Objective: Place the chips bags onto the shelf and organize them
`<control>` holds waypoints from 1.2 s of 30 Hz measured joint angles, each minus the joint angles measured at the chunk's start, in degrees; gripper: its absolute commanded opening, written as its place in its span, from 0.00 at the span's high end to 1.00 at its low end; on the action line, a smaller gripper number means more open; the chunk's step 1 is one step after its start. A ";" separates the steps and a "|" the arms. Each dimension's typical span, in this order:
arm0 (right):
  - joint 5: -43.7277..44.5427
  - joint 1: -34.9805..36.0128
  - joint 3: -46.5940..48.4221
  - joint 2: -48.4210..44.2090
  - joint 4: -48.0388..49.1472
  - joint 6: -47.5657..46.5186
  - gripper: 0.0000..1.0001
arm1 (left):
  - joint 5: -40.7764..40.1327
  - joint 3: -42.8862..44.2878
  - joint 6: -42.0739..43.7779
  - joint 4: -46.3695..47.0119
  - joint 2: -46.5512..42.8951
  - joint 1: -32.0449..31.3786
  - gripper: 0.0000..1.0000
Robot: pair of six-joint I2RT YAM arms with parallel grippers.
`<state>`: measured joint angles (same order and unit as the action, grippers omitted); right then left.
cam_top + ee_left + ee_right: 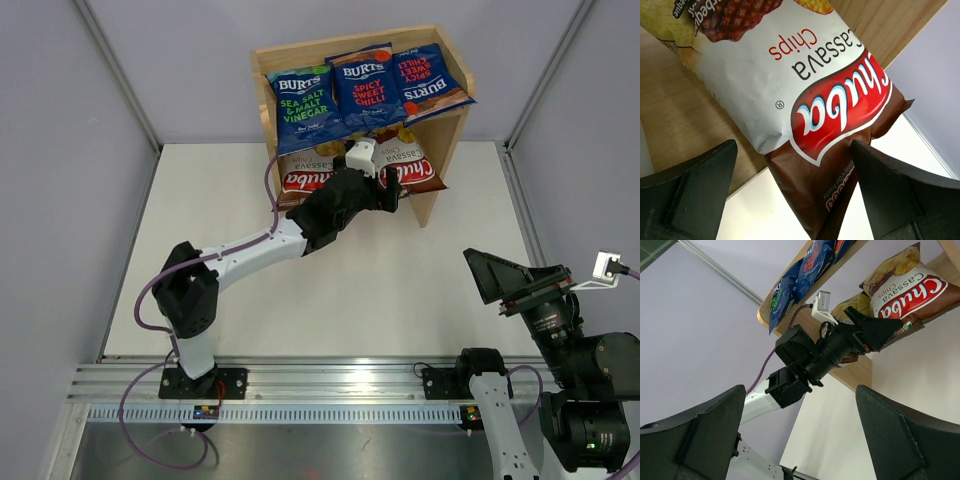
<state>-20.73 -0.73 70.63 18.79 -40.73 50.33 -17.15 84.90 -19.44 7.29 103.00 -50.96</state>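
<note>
Chips bags (355, 80) all sit on the shelf (447, 150): three blue ones up top, two brown ones below. Your left gripper (794, 150) is open around the right brown bag (830, 110), whose end hangs over the edge. Nudge it back gently, straight in. Your right gripper (800, 390) is open and empty.

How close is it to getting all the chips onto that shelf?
Nearly finished. Three blue bags lie on the shelf's top tier, two brown bags on the lower one. The left pincer sits open at the right brown bag, whose end overhangs the edge; only tidying looks left.
</note>
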 measured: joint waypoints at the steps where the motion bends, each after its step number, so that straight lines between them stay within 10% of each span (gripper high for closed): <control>1: -0.02 0.00 -0.13 0.00 0.35 0.07 0.01 | -0.09 -0.50 0.50 0.79 -0.11 -0.04 0.01; 36: -0.44 0.00 -1.46 -0.70 0.68 0.92 0.00 | -0.52 -10.56 -25.88 13.05 -10.19 -0.90 0.01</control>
<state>-21.17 -0.73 69.17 18.09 -40.05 51.24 -17.67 74.35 -45.32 20.34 92.82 -51.86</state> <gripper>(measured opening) 0.993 0.988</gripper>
